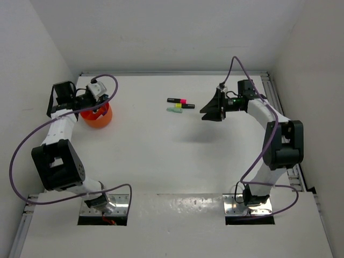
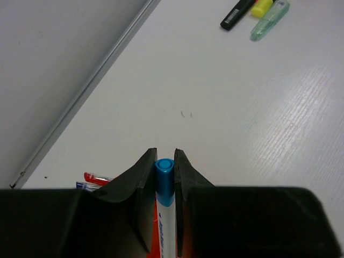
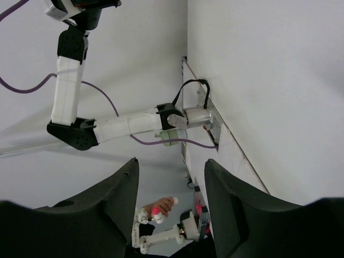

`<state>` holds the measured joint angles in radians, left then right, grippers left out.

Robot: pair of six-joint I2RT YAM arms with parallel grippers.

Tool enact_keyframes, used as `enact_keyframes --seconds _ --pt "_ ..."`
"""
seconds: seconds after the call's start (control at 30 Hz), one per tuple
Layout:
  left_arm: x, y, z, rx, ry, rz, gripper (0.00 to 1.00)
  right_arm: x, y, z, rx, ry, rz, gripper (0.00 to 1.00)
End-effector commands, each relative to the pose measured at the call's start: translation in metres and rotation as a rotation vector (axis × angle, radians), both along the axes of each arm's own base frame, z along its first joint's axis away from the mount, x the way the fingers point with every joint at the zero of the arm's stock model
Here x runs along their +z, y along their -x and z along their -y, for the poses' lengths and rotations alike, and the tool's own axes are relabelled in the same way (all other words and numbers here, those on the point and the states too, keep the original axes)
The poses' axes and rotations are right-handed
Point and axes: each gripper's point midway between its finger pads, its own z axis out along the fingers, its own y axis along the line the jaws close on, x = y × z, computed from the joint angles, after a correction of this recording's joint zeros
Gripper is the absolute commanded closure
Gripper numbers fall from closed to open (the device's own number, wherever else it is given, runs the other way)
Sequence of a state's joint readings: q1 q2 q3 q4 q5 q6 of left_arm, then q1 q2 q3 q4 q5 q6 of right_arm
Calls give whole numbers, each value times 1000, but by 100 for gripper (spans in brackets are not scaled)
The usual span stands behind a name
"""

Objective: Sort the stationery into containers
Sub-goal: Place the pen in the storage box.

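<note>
Orange bowl (image 1: 99,119), far left, holds red and blue pens (image 2: 92,177); blue-capped white pen (image 2: 164,180) is pinched in the left gripper (image 2: 164,152) above it; pink-ended black highlighter (image 1: 176,100), yellow-ended black highlighter (image 1: 185,106) and green highlighter (image 1: 173,110) lie side by side, far centre.

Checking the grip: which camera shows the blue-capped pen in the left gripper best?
Left wrist: the pen sits close up, clamped between the left gripper fingers. In the top view the arm hides it; the right wrist view misses it.
</note>
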<state>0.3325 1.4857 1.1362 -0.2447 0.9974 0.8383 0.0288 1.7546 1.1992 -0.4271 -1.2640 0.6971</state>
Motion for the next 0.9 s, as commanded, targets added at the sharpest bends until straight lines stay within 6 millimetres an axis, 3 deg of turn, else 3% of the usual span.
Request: enact_keyframes --seconds 0.0,0.87 --pt "9 -5 12 -94 -9 71 100 0 -3 -1 7 -11 27 49" --pt "-38 -44 23 -122 -16 47 100 -16 -8 2 2 -4 -18 50"
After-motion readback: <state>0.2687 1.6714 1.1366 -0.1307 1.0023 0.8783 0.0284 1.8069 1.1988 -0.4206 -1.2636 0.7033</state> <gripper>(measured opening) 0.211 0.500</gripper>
